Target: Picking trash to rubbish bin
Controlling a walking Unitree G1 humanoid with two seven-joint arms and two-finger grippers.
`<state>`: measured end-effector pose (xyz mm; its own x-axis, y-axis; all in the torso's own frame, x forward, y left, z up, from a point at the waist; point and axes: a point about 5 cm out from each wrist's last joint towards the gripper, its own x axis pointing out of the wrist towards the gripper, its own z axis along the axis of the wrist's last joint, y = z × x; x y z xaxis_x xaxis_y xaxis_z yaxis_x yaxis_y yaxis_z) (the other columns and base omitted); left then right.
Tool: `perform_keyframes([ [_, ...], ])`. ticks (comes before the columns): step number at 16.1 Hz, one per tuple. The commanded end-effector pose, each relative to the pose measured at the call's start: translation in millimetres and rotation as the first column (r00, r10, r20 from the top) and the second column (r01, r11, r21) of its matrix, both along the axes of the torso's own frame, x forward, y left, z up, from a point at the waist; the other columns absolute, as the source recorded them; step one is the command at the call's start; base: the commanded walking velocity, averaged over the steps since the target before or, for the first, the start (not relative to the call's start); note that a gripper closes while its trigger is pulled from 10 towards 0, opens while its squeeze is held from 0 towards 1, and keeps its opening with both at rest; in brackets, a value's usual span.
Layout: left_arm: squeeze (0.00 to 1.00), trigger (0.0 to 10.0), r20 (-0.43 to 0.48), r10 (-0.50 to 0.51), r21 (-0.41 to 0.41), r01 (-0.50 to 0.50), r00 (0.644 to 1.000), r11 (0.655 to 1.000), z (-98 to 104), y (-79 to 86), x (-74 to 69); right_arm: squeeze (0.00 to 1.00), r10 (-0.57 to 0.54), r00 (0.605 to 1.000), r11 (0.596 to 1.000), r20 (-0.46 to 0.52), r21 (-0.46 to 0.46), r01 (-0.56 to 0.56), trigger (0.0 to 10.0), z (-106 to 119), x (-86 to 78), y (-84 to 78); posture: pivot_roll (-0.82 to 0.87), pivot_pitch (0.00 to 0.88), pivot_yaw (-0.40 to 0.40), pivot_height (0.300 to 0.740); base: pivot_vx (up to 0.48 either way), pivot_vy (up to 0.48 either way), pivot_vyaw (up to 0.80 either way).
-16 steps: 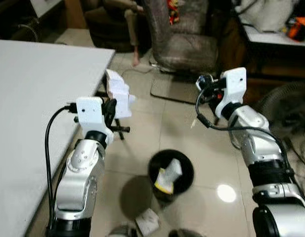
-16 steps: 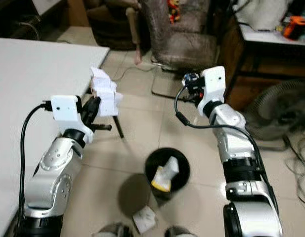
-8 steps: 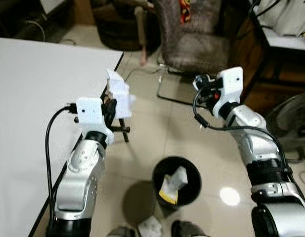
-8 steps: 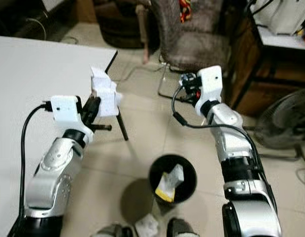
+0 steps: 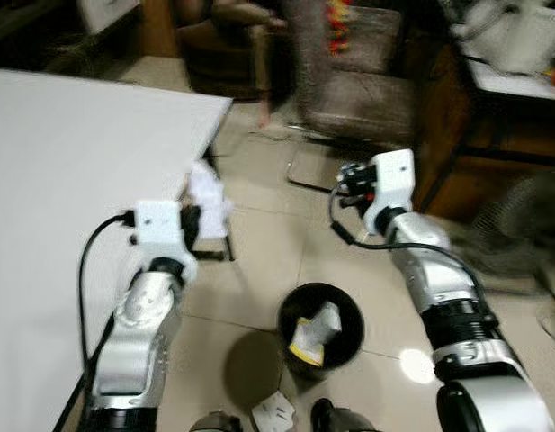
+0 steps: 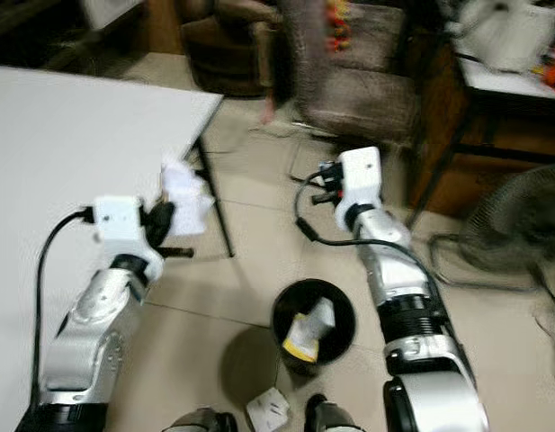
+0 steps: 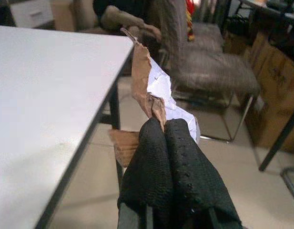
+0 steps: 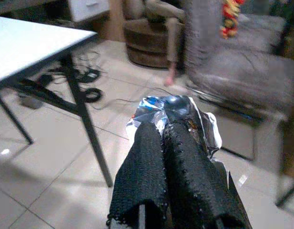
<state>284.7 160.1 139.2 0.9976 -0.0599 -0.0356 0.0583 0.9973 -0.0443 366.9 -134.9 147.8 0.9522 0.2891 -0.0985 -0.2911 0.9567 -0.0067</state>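
My left gripper [image 7: 163, 125] is shut on a crumpled white and brown paper [image 7: 154, 90], held up beside the corner of the white table [image 5: 61, 171]; the same paper [image 5: 208, 195] shows ahead of the left wrist. My right gripper [image 8: 162, 125] is shut on a shiny blue and silver wrapper [image 8: 182, 112], raised above the tiled floor to the right. A round black rubbish bin [image 5: 321, 325] stands on the floor between and below both arms, with white and yellow trash [image 5: 311, 327] inside it.
A crumpled white paper [image 5: 275, 414] lies on the floor near my feet. A grey padded chair [image 5: 358, 85] stands behind, with a person's legs [image 8: 166, 14] on a seat further back. A fan [image 6: 502, 247] and a dark side table [image 5: 506, 99] are on the right.
The camera has shifted and blurred. Both arms sit slightly lower in view, the right one further left, each still gripping its trash.
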Motion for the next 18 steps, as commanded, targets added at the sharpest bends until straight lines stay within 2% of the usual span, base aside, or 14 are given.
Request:
perform_keyframes([
  [1,0.0,0.0,-0.004,-0.007,-0.004,0.007,1.0,1.0,-3,-0.9,-0.1,0.0,-0.03,1.0,0.999,-0.011,-0.014,0.029,10.0,-3,0.2,-5.4,-0.07,0.144,0.035,0.74,0.0,0.0,-0.77],
  [10,0.0,0.0,-0.007,-0.014,-0.014,0.013,1.0,1.0,-6,-6.1,-1.1,0.0,-0.041,0.999,0.998,-0.019,-0.037,0.041,10.0,-8,0.8,-8.9,-0.06,0.151,0.032,0.74,0.0,0.0,-0.77],
  [16,0.0,0.0,-0.009,0.01,-0.007,-0.01,1.0,1.0,-7,-2.7,1.0,0.0,0.006,1.0,0.999,-0.019,-0.038,-0.006,10.0,-9,-1.1,-3.5,-0.06,0.151,0.032,0.74,0.0,0.0,0.0],
  [18,0.0,0.0,-0.037,0.024,0.006,-0.023,0.999,1.0,-13,0.3,2.0,0.0,0.043,0.997,0.999,-0.058,-0.026,-0.044,10.0,-16,-3.7,1.5,-0.07,0.162,0.039,0.74,0.0,0.0,0.0],
])
